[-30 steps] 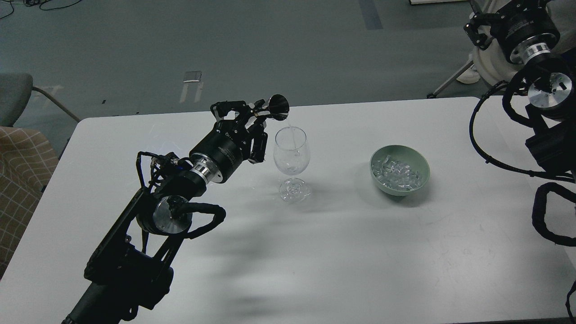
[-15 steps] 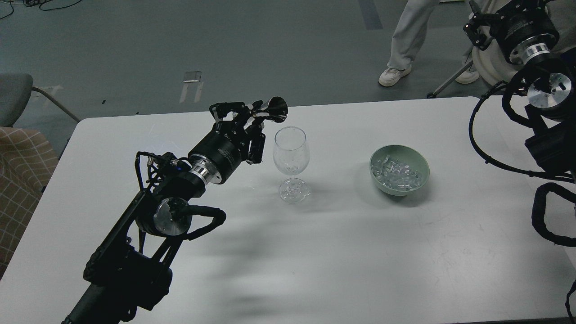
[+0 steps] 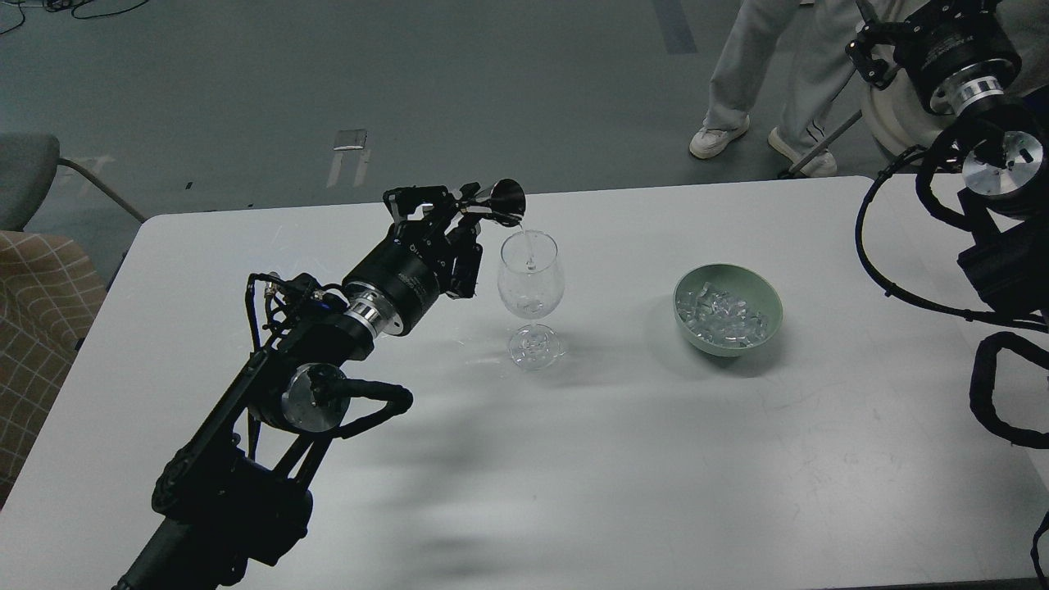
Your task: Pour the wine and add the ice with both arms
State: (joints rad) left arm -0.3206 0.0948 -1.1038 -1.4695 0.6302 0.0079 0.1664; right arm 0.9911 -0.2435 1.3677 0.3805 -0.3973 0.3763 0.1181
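Observation:
My left gripper (image 3: 469,210) is shut on a small dark metal measuring cup (image 3: 506,201), tipped sideways with its mouth over the rim of a clear stemmed glass (image 3: 531,287). A thin stream of wine (image 3: 530,246) falls from the cup into the glass, which stands upright on the white table (image 3: 574,451). The ice (image 3: 725,315) lies heaped in a pale green bowl (image 3: 762,301) to the right of the glass. My right arm (image 3: 983,156) rises at the far right; its gripper (image 3: 873,49) is small and dark near the top edge, off the table.
A person's legs and white shoes (image 3: 721,139) stand on the floor behind the table's far edge. A grey chair (image 3: 29,176) and a checked cushion (image 3: 37,311) sit off the table's left side.
The cup tipped up briefly half a second ago and now pours again into the glass. A person has walked further into view behind the table. The right arm stays put.

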